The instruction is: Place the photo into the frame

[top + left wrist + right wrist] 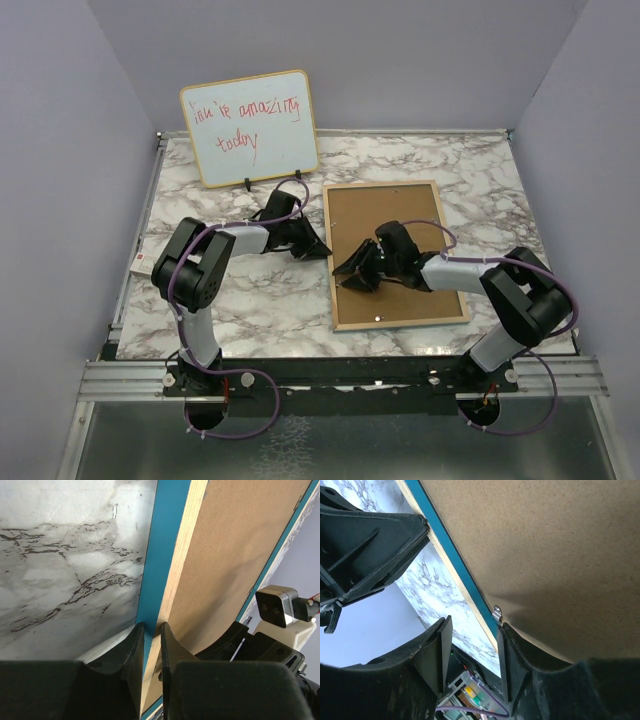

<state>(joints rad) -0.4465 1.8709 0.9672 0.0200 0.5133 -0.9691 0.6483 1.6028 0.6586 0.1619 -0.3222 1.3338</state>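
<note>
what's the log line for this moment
left pincer: shut on frame edge | right pincer: open by metal tab | backing board: in frame | photo: not in view

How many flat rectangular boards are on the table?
2. The whiteboard stands at the far edge, left of centre. The frame lies back side up, right of centre. Another may be hidden under it.
</note>
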